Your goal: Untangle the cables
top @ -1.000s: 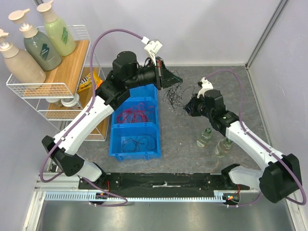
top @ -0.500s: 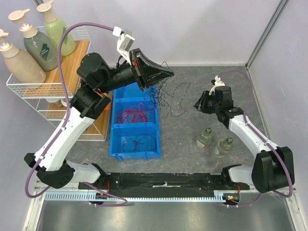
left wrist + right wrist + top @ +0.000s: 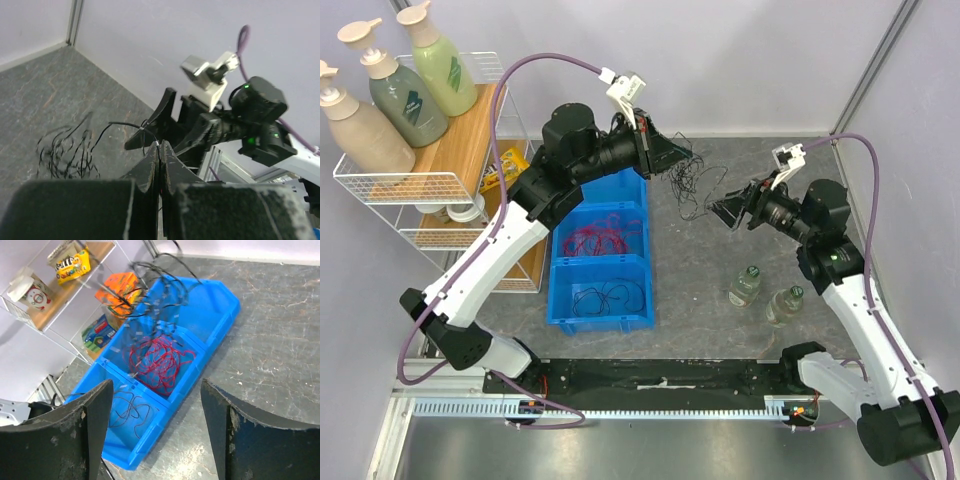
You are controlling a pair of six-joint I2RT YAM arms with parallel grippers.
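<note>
My left gripper (image 3: 672,155) is raised over the far end of the blue bin (image 3: 560,262) and is shut on a black strand of the cables (image 3: 688,186). The rest of that tangle hangs below it and dangles above the grey table. In the left wrist view the jaws (image 3: 160,146) pinch the thin black wire, with curly black loops (image 3: 65,155) hanging in the air beyond. My right gripper (image 3: 728,212) stands open just right of the tangle and holds nothing. Through its open gripper (image 3: 156,386) I see red cables (image 3: 157,360) in the bin's middle compartment and black cables (image 3: 129,410) in the near one.
Two small bottles (image 3: 745,285) (image 3: 785,303) stand on the table below my right gripper. A wire shelf (image 3: 415,185) with pump bottles and snack packs stands left of the bin. Walls close the far side and the right side.
My right gripper has opened, let go of the black strands and drawn back to the right. My left gripper swung left and up, then back right, carrying the black tangle.
</note>
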